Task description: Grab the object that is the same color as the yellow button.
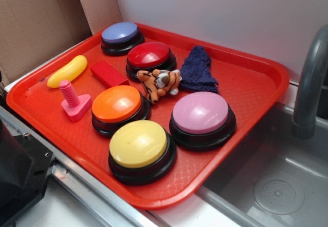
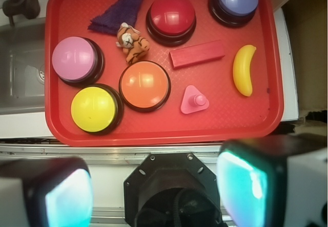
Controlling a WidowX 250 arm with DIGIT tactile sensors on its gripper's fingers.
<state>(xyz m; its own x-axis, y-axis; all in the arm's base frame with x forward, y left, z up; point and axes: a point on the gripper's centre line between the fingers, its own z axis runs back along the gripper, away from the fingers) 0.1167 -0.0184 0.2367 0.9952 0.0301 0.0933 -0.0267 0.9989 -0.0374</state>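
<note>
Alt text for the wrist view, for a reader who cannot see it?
Top-down view of a red tray holding five dome buttons, a yellow banana toy at its right edge, a pink bolt, a red block, a tiger plush and a dark cloth. The claw's open fingers frame the bottom edge.

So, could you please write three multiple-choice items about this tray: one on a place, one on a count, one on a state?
1. Where does the yellow banana toy lie?
A. In the sink
B. On the red tray, beside the red block
C. On top of the yellow button

2. How many dome buttons are on the tray?
A. Three
B. Five
C. Seven

3. In what state is the gripper?
A. Holding the banana toy
B. Pressing a button
C. Fingers apart, holding nothing

Answers:
1 B, it rests on the tray floor just past the block.
2 B, they are blue, red, orange, pink and yellow.
3 C, the wrist view shows both fingers wide apart above the tray's near edge.
</note>
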